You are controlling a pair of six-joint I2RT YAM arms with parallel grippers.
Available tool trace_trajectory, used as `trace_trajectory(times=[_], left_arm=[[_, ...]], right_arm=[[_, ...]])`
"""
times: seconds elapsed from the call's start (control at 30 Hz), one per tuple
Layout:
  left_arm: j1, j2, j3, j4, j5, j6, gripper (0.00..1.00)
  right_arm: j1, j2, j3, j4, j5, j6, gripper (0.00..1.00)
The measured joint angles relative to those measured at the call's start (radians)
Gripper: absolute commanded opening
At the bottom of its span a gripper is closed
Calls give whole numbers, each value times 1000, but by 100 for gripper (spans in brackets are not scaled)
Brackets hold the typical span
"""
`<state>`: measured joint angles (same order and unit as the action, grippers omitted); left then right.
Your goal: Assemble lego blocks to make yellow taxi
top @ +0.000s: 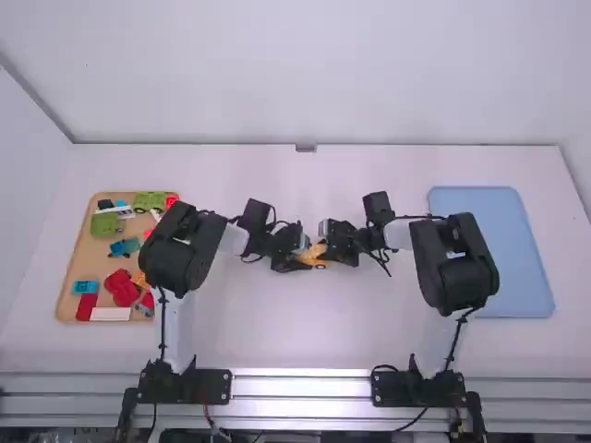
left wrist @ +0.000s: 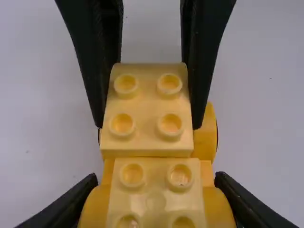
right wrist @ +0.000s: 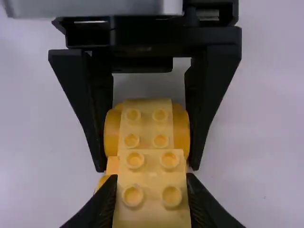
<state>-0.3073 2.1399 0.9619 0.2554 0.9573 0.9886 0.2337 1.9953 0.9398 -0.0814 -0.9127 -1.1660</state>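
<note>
High view, landmark: the yellow wheeled piece (top: 317,252) is sitting between the two grippers, near the middle of the white table (top: 277,332).
Left gripper: it (top: 303,259) is standing at the left side of the yellow wheeled piece; its jaws are closing firmly around the rounded end, one jaw pressing each flank.
Right gripper: it (top: 326,247) is facing the left one from the right side of the yellow wheeled piece; its jaws are clamping a pale yellow block between them.
Pale yellow block: it (left wrist: 147,105) is showing four studs and lying over the end of the yellow wheeled piece away from the left gripper; whether it is seating fully, one cannot tell.
Wooden tray: it (top: 86,257) is lying well to the left of the yellow wheeled piece, holding assorted parts.
Tray parts: green block (top: 105,224), red piece (top: 120,288), blue block (top: 85,287) and white block (top: 111,315) are resting there, all left of the yellow wheeled piece.
Blue tray: it (top: 499,245) is lying well to the right of the yellow wheeled piece, beyond the right gripper.
</note>
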Motion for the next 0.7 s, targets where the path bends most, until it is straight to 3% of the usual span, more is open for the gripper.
trace_trajectory(times=[0.43, 0.53, 0.63, 0.7], left_arm=[[0, 0, 0, 10, -10, -3, 26], [0, 0, -1, 10, -10, -3, 26], [0, 0, -1, 10, -10, -4, 26], [0, 0, -1, 9, -10, -3, 27]], right_arm=[[3, 0, 2, -8, 3, 13, 14], [3, 0, 2, -9, 3, 12, 22], [3, 0, 2, -8, 4, 14, 41], [4, 0, 2, -6, 4, 14, 45]])
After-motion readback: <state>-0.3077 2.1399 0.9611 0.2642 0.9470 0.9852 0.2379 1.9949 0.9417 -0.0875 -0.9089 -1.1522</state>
